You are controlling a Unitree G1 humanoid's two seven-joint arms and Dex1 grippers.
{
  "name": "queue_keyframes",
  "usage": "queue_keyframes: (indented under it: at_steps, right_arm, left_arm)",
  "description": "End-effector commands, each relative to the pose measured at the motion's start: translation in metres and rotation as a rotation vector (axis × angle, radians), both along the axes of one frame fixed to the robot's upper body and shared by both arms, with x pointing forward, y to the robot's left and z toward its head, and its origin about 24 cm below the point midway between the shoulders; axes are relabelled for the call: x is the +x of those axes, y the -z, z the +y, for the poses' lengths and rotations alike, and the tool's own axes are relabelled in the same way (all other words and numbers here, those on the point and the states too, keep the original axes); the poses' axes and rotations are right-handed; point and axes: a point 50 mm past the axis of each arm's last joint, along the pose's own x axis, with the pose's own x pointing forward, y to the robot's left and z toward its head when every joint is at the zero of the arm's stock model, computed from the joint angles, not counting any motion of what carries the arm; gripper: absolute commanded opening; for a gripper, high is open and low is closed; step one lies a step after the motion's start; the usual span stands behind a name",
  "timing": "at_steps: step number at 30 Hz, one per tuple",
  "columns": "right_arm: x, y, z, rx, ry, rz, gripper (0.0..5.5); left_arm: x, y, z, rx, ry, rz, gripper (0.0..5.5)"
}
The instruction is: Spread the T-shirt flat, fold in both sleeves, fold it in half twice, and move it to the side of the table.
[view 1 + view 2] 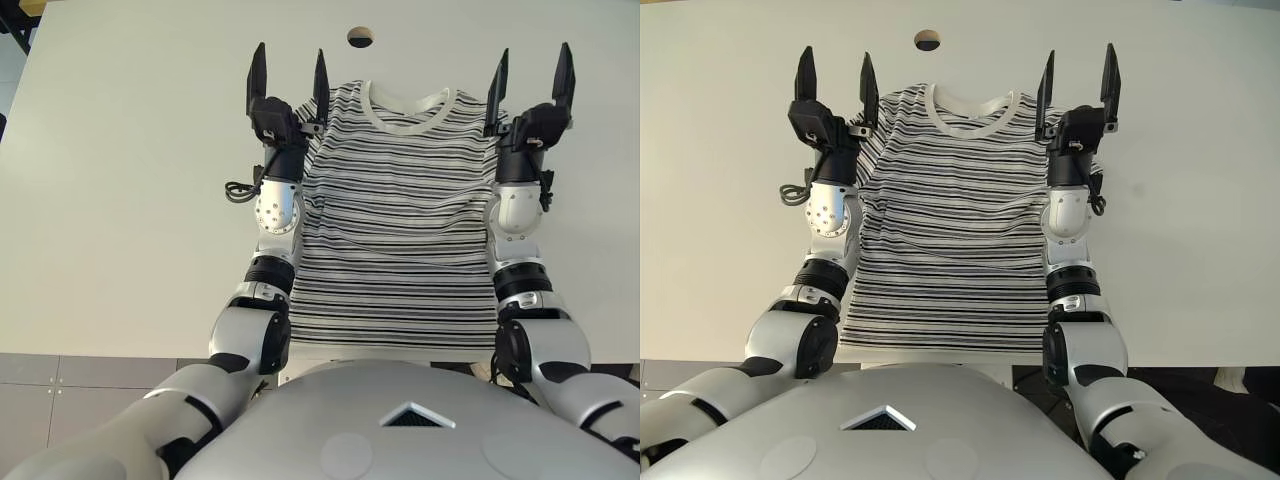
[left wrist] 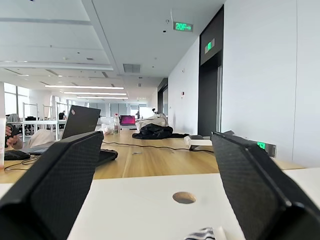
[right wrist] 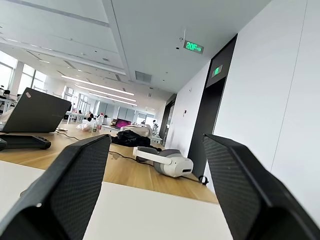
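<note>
Two agape grippers (image 1: 290,50) (image 1: 535,50), perhaps over T-shirt (image 1: 400,200).

Head stereo pair overlooks table (image 1: 120,250); wrist cameras look level between jaws.

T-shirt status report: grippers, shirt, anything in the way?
Left gripper open, right gripper open, both at the shoulders. T-shirt flat on table, collar away, not yet halved. Forearms lie over both side edges.

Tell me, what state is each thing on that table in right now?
T-shirt: spread flat on the table, collar at the far end, not folded in half.
Left gripper: open, empty, by the T-shirt's left shoulder.
Right gripper: open, empty, by the T-shirt's right shoulder.
</note>
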Motion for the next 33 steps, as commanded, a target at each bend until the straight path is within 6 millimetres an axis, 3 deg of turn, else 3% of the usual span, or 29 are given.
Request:
queue_keyframes:
  at_steps: [1,5,10,14,17,22,25,29,33]
  right_arm:
    - [0.003,-0.002,0.001,0.027,-0.012,-0.006,3.4]
    - [0.001,-0.004,0.003,0.014,-0.022,-0.025,3.4]
    - [0.003,-0.015,0.006,0.003,-0.019,-0.081,3.4]
    - [0.003,-0.033,-0.018,0.019,0.069,-0.153,3.4]
    - [0.001,-0.031,-0.041,0.025,0.16,-0.133,3.4]
    - [-0.009,-0.036,-0.079,0.02,0.293,-0.144,3.4]
    - [-0.01,-0.036,-0.092,0.047,0.341,-0.137,3.4]
    - [-0.011,-0.031,-0.084,0.031,0.316,-0.127,3.4]
    - [-0.011,-0.027,-0.077,0.029,0.3,-0.113,3.4]
  left_arm:
    - [0.004,-0.005,-0.003,0.031,0.023,-0.028,3.99]
    - [0.006,-0.006,-0.005,0.027,0.025,-0.024,3.99]
    - [0.01,-0.02,0.006,0.167,-0.015,-0.105,3.99]
    - [0.025,-0.035,-0.002,0.659,0.058,-0.196,3.99]
    - [0.036,-0.022,-0.012,1.074,0.176,-0.205,3.99]
    - [0.046,0.001,-0.022,1.386,0.315,-0.135,3.99]
    - [0.054,0.007,-0.023,1.507,0.304,-0.078,3.99]
    - [0.063,0.012,-0.004,1.553,0.204,0.073,3.99]
    - [0.06,0.02,0.011,1.556,0.185,0.13,3.99]
